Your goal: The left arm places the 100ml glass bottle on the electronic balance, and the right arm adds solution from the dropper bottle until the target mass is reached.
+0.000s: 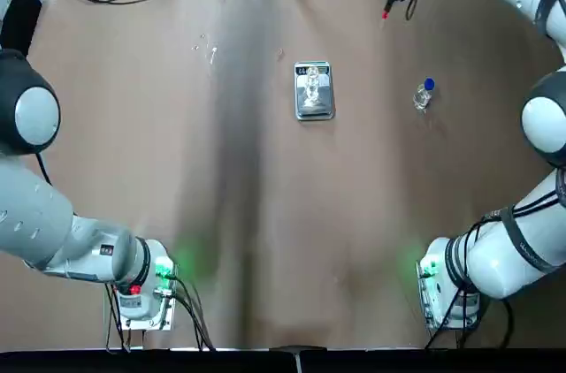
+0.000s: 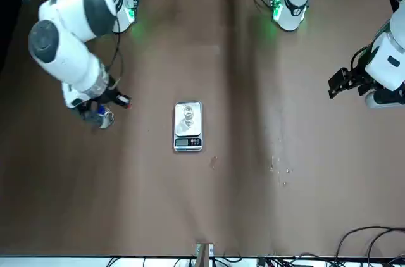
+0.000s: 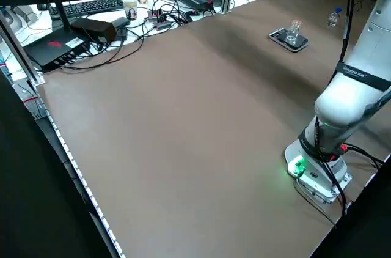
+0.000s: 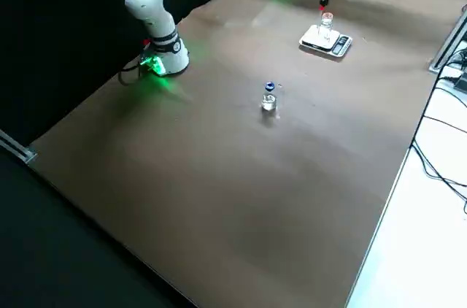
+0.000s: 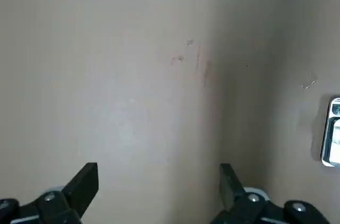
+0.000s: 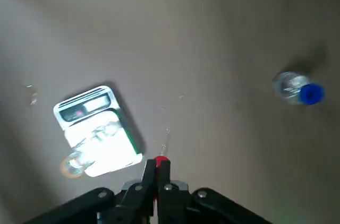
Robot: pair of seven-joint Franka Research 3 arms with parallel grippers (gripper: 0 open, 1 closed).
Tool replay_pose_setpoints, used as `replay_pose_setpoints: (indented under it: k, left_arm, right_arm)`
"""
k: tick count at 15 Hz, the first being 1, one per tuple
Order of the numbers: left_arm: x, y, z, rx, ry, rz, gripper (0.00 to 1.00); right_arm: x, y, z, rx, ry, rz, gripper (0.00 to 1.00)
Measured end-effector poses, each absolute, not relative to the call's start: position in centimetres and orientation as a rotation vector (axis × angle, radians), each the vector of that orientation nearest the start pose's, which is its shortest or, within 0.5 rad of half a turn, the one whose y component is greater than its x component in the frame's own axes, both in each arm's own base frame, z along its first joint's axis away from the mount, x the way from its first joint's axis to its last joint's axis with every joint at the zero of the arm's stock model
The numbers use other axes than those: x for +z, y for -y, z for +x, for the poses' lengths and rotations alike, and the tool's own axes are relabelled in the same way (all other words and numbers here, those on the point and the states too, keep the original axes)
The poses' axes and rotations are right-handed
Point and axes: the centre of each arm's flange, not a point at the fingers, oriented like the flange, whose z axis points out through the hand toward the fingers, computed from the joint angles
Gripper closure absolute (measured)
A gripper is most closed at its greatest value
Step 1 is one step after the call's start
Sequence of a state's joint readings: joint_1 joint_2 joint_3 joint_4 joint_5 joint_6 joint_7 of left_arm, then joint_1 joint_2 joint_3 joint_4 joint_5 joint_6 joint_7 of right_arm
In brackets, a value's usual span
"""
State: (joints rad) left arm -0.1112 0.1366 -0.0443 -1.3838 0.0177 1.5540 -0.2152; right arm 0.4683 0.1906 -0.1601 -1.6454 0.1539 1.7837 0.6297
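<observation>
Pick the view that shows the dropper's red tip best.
Right wrist view: the red bulb sits up close between the right gripper's fingers, its clear tube beyond. Top, front and right side views show a red speck; the left wrist view shows none.

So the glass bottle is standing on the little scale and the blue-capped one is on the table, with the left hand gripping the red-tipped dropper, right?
Not quite: the right hand grips the red-tipped dropper, as the right wrist view shows.
</observation>
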Motion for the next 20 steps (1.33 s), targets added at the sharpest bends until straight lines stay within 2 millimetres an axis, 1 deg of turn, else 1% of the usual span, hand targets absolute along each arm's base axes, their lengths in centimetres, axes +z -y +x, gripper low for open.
replay_pose_setpoints:
  k: [1,2,4,6,8,10,12,13,15,18,20]
  left_arm:
    - [63.3,8.8,58.9,-0.055,0.095,-3.134,0.0]
    - [63.3,8.8,58.9,-0.055,0.095,-3.134,0.0]
    - [63.3,8.8,58.9,-0.055,0.096,-3.134,0.0]
    - [63.2,8.8,58.9,-0.05,0.096,-3.134,0.0]
    - [63.2,8.8,58.9,-0.047,0.096,-3.134,0.0]
    - [63.2,8.8,58.8,-0.045,0.096,-3.133,0.0]
    - [63.2,8.8,58.8,-0.042,0.096,-3.133,0.0]
    - [63.2,8.8,58.8,-0.041,0.096,-3.133,0.0]
    - [63.1,8.8,58.8,-0.039,0.097,-3.133,0.0]
    - [63.1,8.7,58.8,-0.038,0.099,-3.132,0.0]
    - [63.1,8.7,58.8,-0.037,0.1,-3.132,0.0]
  right_arm:
    - [49.8,-18.9,58.3,0.156,-0.543,-3.018,0.96]
    - [49.8,-15.1,58.9,0.174,-0.549,-3.033,0.96]
    - [49.8,-11.0,59.0,0.176,-0.529,-3.052,0.96]
    - [49.8,-7.5,58.6,0.174,-0.517,-3.079,0.96]
    - [49.5,-5.0,57.9,0.179,-0.516,-3.115,0.96]
    - [48.8,-3.5,57.3,0.182,-0.481,-3.126,0.96]
    - [47.4,-2.2,56.5,0.134,-0.464,-3.118,0.96]
    - [46.4,-1.6,55.8,0.104,-0.461,-3.112,0.96]
    - [44.6,-1.1,54.2,0.1,-0.438,-3.109,0.96]
    - [43.5,-0.9,52.2,0.136,-0.387,-3.11,0.96]
    - [43.1,-0.1,51.4,0.123,-0.373,-3.107,0.96]
